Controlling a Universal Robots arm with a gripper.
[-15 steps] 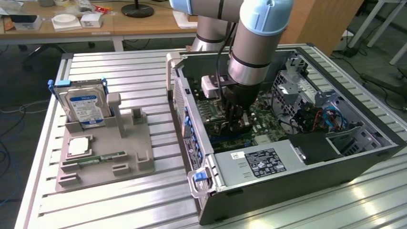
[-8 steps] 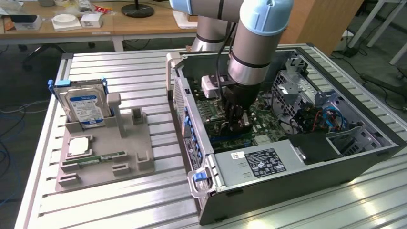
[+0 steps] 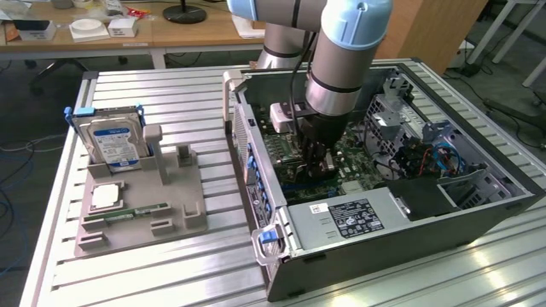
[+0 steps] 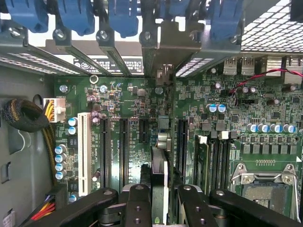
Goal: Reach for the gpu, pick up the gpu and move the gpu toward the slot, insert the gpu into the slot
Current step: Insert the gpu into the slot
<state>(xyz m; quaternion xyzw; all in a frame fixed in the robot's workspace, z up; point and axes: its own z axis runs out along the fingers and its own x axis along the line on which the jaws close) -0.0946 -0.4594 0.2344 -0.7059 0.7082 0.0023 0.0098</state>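
On the exterior view's left you have the grey holder tray (image 3: 137,211) with the hard drive (image 3: 115,144) standing upright and the green memory stick (image 3: 132,211) lying flat, well apart from the work. Moving right, the gripper (image 3: 318,167) is down inside the open computer case (image 3: 384,236), above the motherboard (image 3: 358,176). In the wrist view its fingers (image 4: 139,201) are clenched on the gpu (image 4: 160,189), held edge-on so the card's lower edge can meet the slot (image 4: 163,137), apparently the connector straight beneath it. Room is tight: neighbouring slots flank it, the bracket bay wall (image 4: 161,47) lies ahead, and the CPU socket (image 4: 265,187) sits further right.
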